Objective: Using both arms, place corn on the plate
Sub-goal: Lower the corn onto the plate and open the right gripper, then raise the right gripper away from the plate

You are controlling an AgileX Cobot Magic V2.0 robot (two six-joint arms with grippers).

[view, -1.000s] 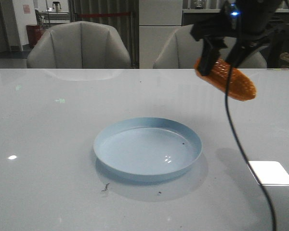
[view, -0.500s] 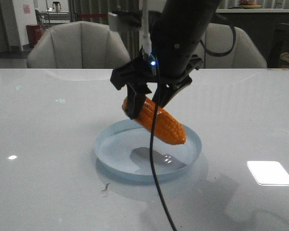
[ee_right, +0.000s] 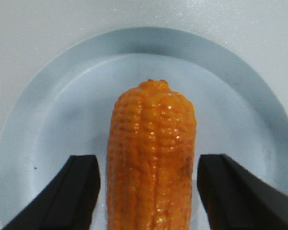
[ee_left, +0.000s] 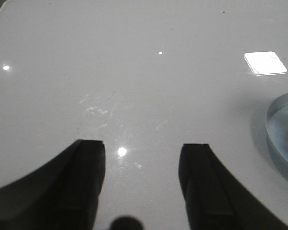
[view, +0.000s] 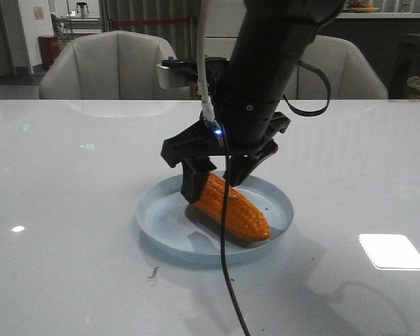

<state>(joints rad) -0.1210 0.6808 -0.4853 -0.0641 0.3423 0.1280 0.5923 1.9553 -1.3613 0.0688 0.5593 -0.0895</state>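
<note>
corn [view: 232, 214]: lies inside the plate, its thick end toward the plate's left side under the right claw and its tapered end toward the front right, near the rim; it appears to rest on the plate floor, with its shadow directly beneath it; in the right wrist view [ee_right: 151, 158] it runs lengthwise between the two fingers, glossy orange with rows of kernels
plate [view: 280, 217]: pale blue, round and shallow, on the white tabletop [view: 70, 210] near the middle; its rim also shows at the edge of the left wrist view [ee_left: 278, 139]
right claw [view: 210, 178]: hangs over the left half of the plate, straddling the thick end of the corn; in the wrist view [ee_right: 151, 191] its fingers [ee_right: 79, 191] stand apart, with pale plate showing in a gap between each finger and the corn, so it is spread wider than the cob and has no hold on it
left claw [ee_left: 141, 184]: out of the front view; in its wrist view the two dark fingers [ee_left: 86, 182] stand wide apart over bare tabletop with nothing between them, well to one side of the plate
cable [view: 224, 259]: dark, hangs from the right arm across the corn and the plate's front rim
chairs [view: 115, 63]: two grey ones behind the tabletop
</note>
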